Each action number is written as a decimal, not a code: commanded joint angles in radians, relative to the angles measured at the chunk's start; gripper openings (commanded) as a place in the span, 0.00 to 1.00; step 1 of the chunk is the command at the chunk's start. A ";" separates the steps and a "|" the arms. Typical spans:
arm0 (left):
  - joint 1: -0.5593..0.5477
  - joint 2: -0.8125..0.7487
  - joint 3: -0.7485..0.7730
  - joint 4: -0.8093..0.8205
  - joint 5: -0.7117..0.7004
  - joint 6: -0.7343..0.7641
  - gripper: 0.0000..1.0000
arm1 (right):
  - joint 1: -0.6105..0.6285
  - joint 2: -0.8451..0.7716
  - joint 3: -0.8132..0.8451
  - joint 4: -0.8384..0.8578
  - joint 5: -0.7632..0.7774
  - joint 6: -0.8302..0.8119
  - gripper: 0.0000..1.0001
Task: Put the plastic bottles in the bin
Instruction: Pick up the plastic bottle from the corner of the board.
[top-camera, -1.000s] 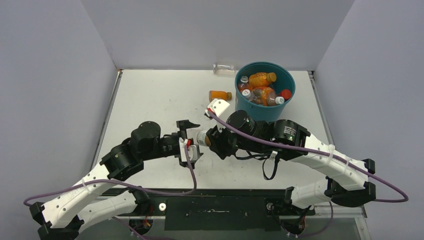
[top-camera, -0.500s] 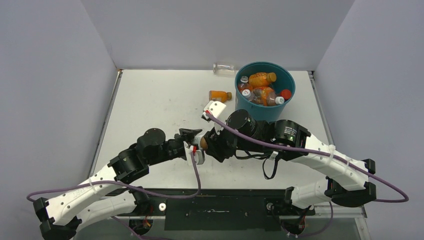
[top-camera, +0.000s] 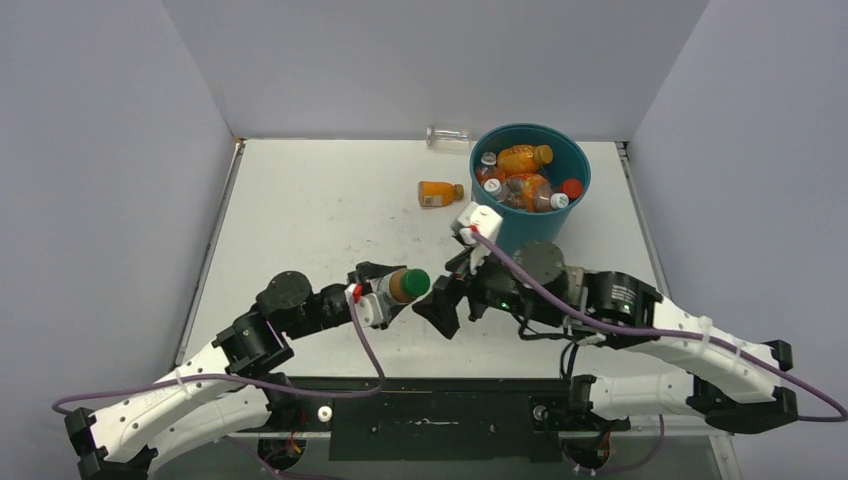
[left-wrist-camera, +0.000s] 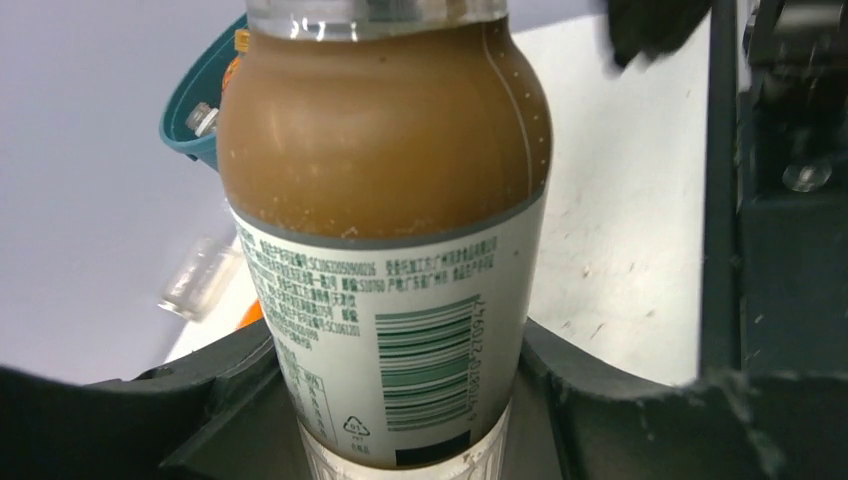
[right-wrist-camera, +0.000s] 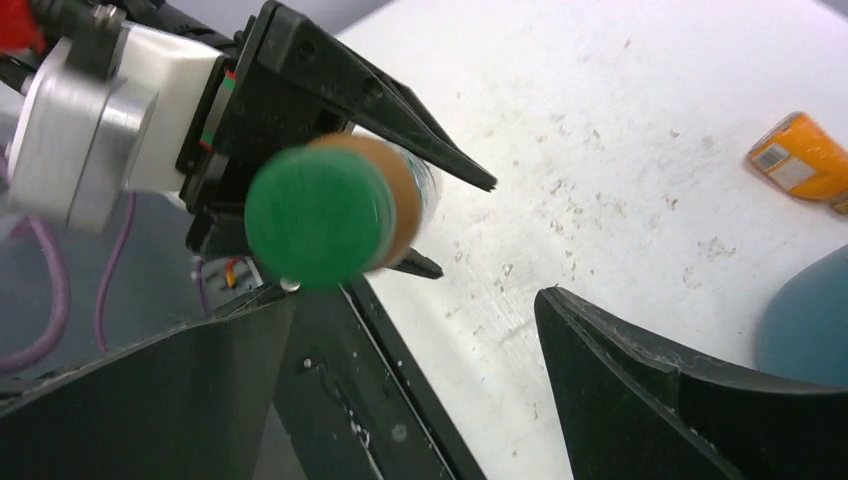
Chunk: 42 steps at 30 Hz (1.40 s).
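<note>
Left of the bin (top-camera: 524, 228) the table (top-camera: 290, 200) offers wide open passage. The only things in the way there are an orange bottle (top-camera: 440, 192) lying near the bin and a clear bottle (top-camera: 448, 136) by the back wall. The bin's mouth is reachable from above, though bottles (top-camera: 522, 170) crowd it. In front of the bin, the right arm (top-camera: 610, 300) and the spread right gripper (top-camera: 436, 306) bar the way. Just left of them is the left gripper (top-camera: 386, 291), clamped on a brown bottle (top-camera: 403, 285), with a narrow gap between the two grippers.
</note>
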 joint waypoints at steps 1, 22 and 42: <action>0.035 0.015 0.038 0.141 0.032 -0.318 0.00 | 0.007 -0.226 -0.244 0.455 0.127 0.014 0.95; 0.116 0.124 0.109 0.112 0.132 -0.542 0.00 | 0.008 -0.133 -0.460 1.007 0.308 -0.025 0.87; 0.112 0.117 0.075 0.136 0.130 -0.509 0.02 | 0.008 -0.082 -0.391 0.910 0.299 0.008 0.06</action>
